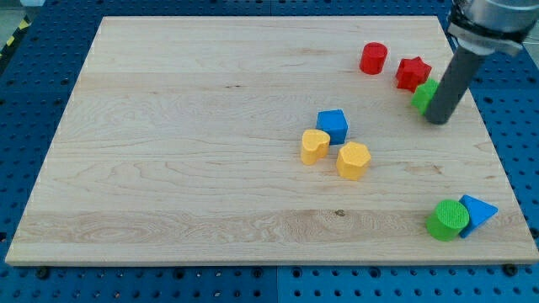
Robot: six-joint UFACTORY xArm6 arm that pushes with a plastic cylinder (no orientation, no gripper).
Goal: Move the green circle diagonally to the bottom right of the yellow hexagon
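The green circle (446, 220) lies near the board's bottom right corner, touching a blue triangle (477, 211) on its right. The yellow hexagon (354, 160) sits near the middle of the board, with a yellow heart-like block (315, 146) to its left and a blue cube (333, 125) above. My tip (438, 120) is at the view's right, far above the green circle, right against another green block (424, 96) that the rod partly hides.
A red cylinder (374, 58) and a red star (413, 72) lie at the top right, just above my tip. The wooden board (168, 151) ends close to the green circle at the bottom and right edges.
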